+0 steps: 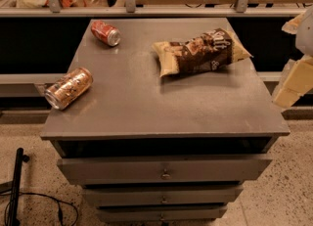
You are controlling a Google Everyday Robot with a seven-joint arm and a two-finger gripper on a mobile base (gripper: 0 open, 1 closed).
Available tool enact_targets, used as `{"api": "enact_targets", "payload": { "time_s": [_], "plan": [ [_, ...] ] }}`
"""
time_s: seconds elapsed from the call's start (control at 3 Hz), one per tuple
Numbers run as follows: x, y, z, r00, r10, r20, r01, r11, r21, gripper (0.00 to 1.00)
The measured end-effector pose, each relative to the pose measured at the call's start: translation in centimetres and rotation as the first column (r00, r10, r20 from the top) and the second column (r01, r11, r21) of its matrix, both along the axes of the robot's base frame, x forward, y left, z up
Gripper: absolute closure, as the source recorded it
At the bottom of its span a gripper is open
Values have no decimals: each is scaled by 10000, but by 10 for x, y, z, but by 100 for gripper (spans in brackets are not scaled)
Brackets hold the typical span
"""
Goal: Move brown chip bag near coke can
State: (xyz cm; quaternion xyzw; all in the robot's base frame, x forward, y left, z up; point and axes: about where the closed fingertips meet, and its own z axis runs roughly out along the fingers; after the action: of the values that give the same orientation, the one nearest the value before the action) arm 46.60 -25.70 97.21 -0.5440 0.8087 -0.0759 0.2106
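1. The gripper [292, 83] hangs at the right border of the view, beyond the right rim of the cabinet top [161, 107] and apart from it. Cream-coloured fingers and a grey body of it show, and it is spread. It touches neither the bag nor the cans.
2. The bag [200, 51] lies flat on the far right part of the top. Its length runs from near-left to far-right, with one cream end toward the middle and the other by the right rim.
3. The coke can [105, 33] lies on its side near the far left corner, its silver top turned toward the right and the near side. It is well apart from the bag, with bare top between them.
4. A copper can [68, 88] lies on its side at the left rim, its near end showing past the rim.
5. Below the top are drawers [166, 169] with small knobs.
6. A black pole [14, 186] and a cable [44, 205] are on the speckled floor at lower left.
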Motion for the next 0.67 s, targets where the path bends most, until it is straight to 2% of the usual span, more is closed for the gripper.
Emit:
{"api": "enact_targets", "payload": {
  "time_s": [0.33, 0.67],
  "plan": [
    [24, -26, -5, 9933, -779, 856, 738, 9960, 500, 0],
    [58, -55, -11, 9741, -1548, 1649, 1280, 9784, 1623, 0]
  ]
}}
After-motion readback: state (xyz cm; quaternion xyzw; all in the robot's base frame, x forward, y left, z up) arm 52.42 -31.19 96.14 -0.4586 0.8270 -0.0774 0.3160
